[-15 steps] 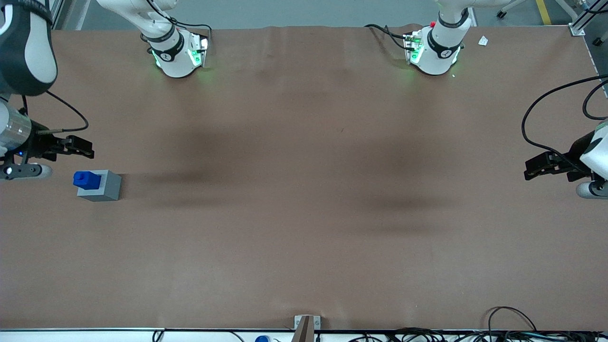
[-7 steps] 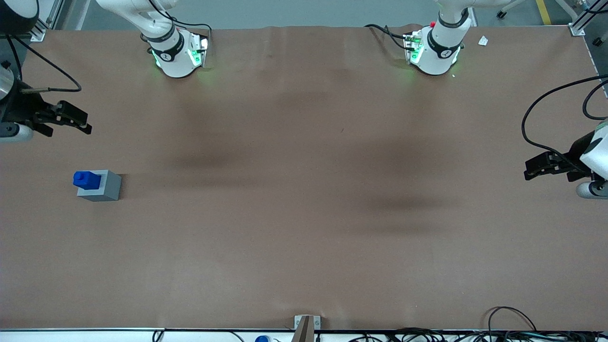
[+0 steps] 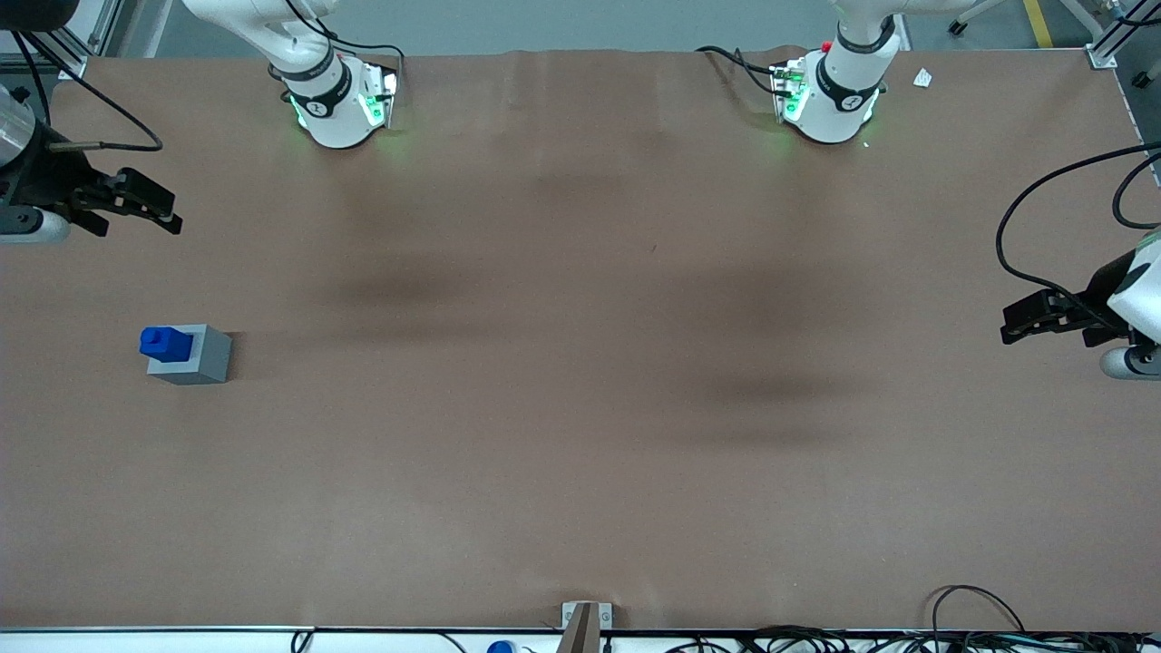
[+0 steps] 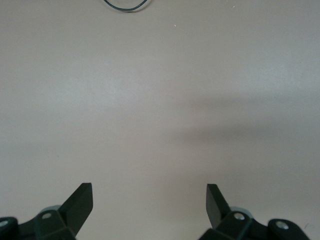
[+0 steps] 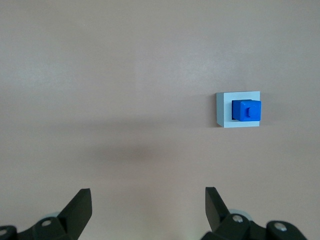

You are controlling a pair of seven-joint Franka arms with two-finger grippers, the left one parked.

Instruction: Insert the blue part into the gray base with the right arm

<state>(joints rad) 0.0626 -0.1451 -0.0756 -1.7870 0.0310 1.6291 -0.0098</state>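
The blue part (image 3: 165,342) stands upright in the socket of the gray base (image 3: 201,357), toward the working arm's end of the table. Its narrower stud points up. The right arm's gripper (image 3: 161,209) hangs above the table, farther from the front camera than the base and well apart from it. It is open with nothing between its fingers. The right wrist view looks down on the blue part (image 5: 246,110) seated in the gray base (image 5: 223,109), with the open gripper (image 5: 147,194) off to one side of them.
The two arm pedestals (image 3: 337,107) (image 3: 830,98) stand at the table's edge farthest from the front camera. A small metal bracket (image 3: 585,618) and loose cables (image 3: 975,609) lie along the edge nearest it. Brown covering (image 3: 580,381) spans the table.
The gripper has drawn away from the base, moving farther from the front camera, and has nearly stopped over the last half second. The blue part and gray base have not moved.
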